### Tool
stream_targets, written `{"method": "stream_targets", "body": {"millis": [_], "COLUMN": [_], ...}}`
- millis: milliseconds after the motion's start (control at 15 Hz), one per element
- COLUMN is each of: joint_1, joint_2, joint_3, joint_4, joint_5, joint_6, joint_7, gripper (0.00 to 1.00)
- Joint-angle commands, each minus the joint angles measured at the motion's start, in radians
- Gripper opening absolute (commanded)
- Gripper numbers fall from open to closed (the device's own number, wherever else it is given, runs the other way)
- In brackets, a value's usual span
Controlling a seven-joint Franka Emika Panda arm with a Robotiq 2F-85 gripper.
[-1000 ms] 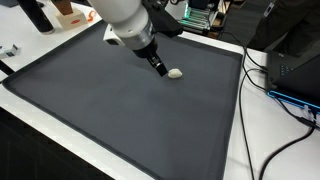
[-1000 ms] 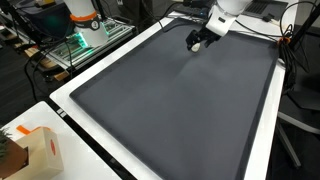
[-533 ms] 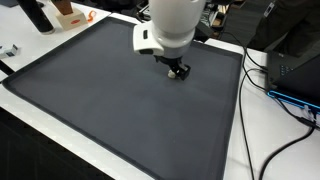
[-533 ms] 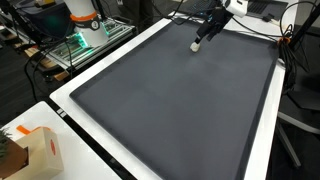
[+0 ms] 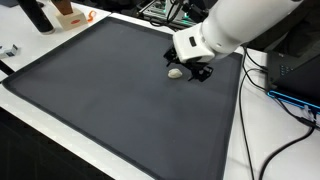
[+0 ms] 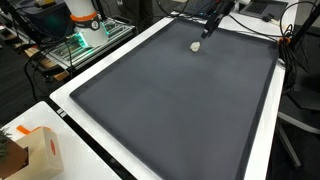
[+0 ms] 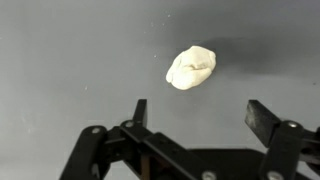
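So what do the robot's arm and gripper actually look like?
The arm is a thick, smooth white shell with rounded joints, glossy like moulded plastic. At its end sits a black gripper: two flat, angular fingers carried on hinged bars with visible bolts. No markings or lettering show on it in these views.

A broad dark grey rubber mat (image 5: 90, 90) covers nearly all of a white rectangular table (image 6: 268, 130) in a crowded lab, seen in both exterior views. Loose black cables (image 5: 262, 150) trail over the table's edge beside a black laptop. Across the aisle, a metal rack (image 6: 75, 45) of electronics glows green, and an orange-and-white cardboard box (image 6: 35, 150) sits at a near corner.
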Motion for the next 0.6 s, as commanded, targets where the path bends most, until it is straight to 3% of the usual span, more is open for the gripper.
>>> {"method": "stream_targets", "body": {"millis": [0, 400, 533], "joint_1": [0.028, 0.029, 0.03], "joint_2": [-0.002, -0.025, 0.0], "joint_3": [0.0, 0.019, 0.015], "joint_4": [-0.021, -0.071, -0.021], "joint_5": [-0.091, -0.112, -0.091], "joint_6": [0.044, 0.123, 0.09], "joint_7": [-0.024, -0.073, -0.061], "gripper": [1.0, 1.0, 1.0]}}
